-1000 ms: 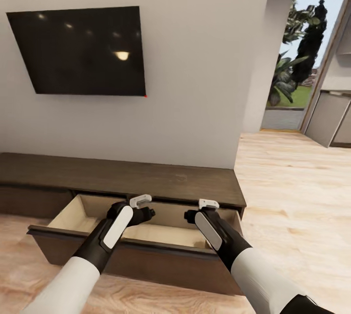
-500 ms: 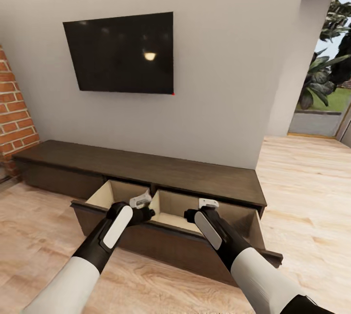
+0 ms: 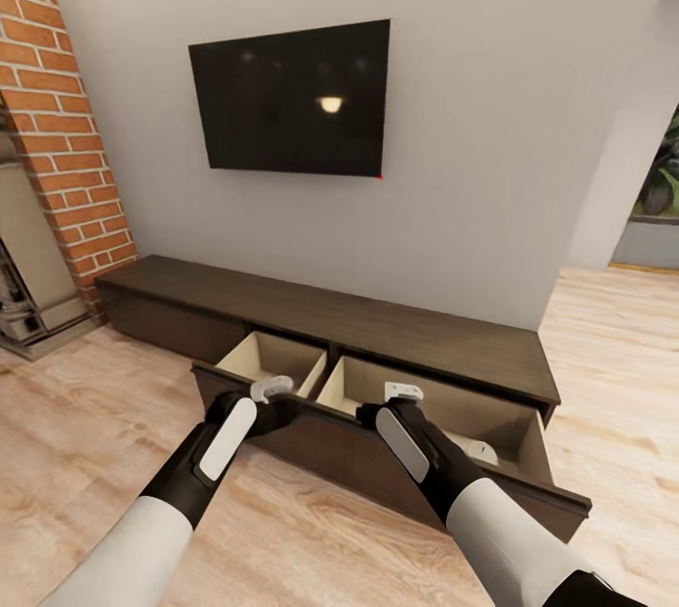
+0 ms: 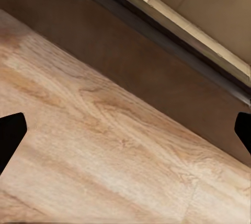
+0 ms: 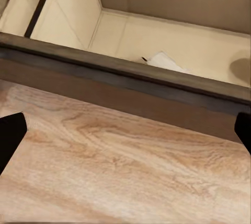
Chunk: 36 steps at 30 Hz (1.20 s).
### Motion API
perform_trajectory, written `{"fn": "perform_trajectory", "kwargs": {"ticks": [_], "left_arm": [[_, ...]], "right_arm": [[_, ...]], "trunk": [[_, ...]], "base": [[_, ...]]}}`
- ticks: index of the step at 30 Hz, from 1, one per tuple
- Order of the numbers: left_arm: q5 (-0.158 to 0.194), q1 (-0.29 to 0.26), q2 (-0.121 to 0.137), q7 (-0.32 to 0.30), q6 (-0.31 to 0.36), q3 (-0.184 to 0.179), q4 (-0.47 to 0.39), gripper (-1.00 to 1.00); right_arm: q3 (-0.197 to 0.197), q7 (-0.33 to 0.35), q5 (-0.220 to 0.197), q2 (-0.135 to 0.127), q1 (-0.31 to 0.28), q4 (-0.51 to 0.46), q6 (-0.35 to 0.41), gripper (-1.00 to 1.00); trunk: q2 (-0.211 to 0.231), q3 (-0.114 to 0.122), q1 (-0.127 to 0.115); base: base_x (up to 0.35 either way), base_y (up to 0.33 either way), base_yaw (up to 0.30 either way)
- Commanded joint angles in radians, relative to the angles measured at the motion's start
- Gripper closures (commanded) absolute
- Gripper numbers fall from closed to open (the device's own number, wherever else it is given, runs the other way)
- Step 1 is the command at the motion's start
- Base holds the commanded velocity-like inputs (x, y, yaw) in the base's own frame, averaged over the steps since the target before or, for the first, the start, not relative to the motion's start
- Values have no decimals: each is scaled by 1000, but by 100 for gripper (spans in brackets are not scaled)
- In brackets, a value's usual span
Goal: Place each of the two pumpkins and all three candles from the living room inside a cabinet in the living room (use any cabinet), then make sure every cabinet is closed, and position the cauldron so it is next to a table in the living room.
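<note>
A: With the cabinet [image 3: 377,418] drawer hanging open, both grippers carrying nothing, what's going in?

B: Looks like one candle [image 5: 164,62] lying inside already. Left gripper [image 4: 125,130] & right gripper [image 5: 125,130] jaws spread apart; keeping them clear of the front.

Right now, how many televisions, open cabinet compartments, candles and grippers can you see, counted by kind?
Television: 1
Open cabinet compartments: 2
Candle: 1
Grippers: 2, left gripper and right gripper
Total: 6
</note>
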Motion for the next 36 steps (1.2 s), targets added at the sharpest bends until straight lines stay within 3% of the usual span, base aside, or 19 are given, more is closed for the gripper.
{"fn": "perform_trajectory", "kwargs": {"ticks": [1,14,25,36], "left_arm": [[10,-1,0,10,1,-2,-1,-100],[10,-1,1,10,1,-2,-1,-100],[13,-1,1,10,2,-3,2,-100],[14,-1,2,9,2,-3,5,-100]], "right_arm": [[3,-10,-9,-1,-1,-2,2,-100],[3,-10,-9,-1,-1,-2,2,-100],[5,-9,-9,-1,-1,-2,0,-100],[39,-9,-9,-3,-1,-49,-10,-100]], "trunk": [[-1,-2,0],[-1,-19,0],[-1,-32,0],[-1,-46,0]], "base": [[-2,1,206],[-22,0,201],[-235,108,195],[-259,173,194]]}}
